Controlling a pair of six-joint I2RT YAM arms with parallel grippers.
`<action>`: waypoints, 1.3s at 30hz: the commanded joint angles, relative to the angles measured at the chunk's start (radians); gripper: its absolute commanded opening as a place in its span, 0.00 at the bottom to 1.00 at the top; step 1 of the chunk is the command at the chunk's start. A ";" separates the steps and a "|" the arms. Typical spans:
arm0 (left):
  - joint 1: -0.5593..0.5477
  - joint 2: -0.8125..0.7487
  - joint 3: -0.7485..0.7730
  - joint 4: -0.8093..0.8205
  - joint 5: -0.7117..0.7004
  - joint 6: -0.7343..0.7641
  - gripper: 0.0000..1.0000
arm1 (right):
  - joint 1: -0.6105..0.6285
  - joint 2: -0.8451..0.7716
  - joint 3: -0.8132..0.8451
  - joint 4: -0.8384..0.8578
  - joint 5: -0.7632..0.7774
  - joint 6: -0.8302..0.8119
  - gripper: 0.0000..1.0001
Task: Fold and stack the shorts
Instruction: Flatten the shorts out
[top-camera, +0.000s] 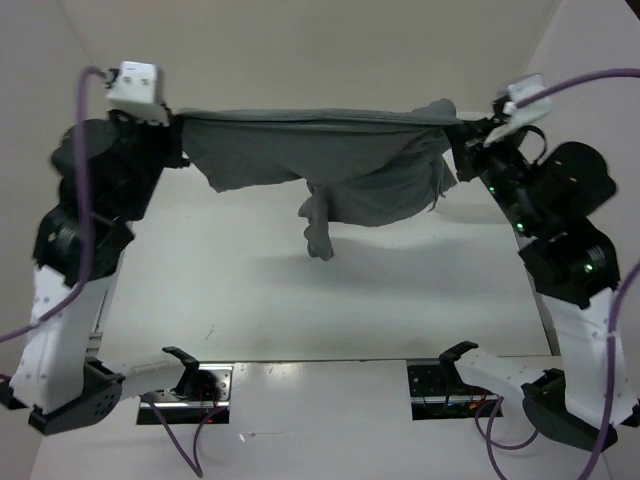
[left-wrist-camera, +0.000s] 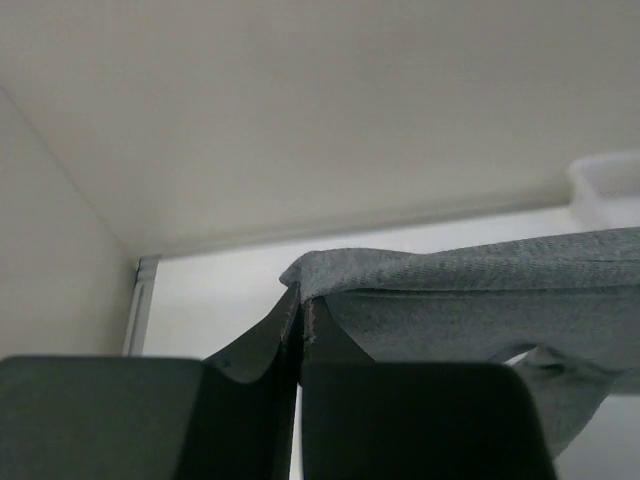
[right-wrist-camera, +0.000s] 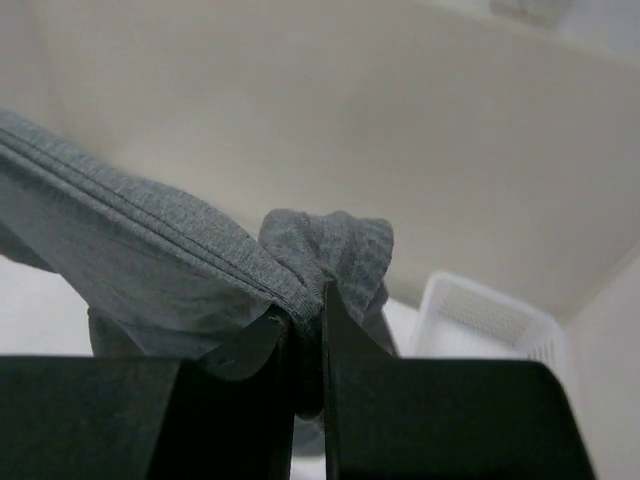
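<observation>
While the shorts (top-camera: 340, 165) hang stretched above the table (top-camera: 300, 300), left gripper (top-camera: 176, 128) is closed tight on one corner | middle sags down, probably spread out for a flat fold | right gripper (top-camera: 460, 130) pinches the bunched other corner.

Arms (top-camera: 100, 190) raised apart (jaws clamped)

I have the shorts (top-camera: 340, 170) spanning above the table (top-camera: 300, 300), from the left gripper (top-camera: 178, 135) at left to the right gripper (top-camera: 458, 130) at right; a mesh basket (right-wrist-camera: 490, 320) sits behind them.
</observation>
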 joint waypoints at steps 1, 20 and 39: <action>0.035 -0.096 0.106 -0.014 -0.106 0.012 0.00 | -0.052 -0.064 0.156 -0.060 -0.079 0.036 0.00; 0.047 -0.008 -0.527 0.337 0.096 0.012 0.00 | -0.081 0.126 -0.442 0.252 -0.138 0.137 0.00; 0.364 0.906 0.075 0.256 0.322 0.012 0.00 | -0.154 0.902 -0.064 0.365 -0.015 0.218 0.07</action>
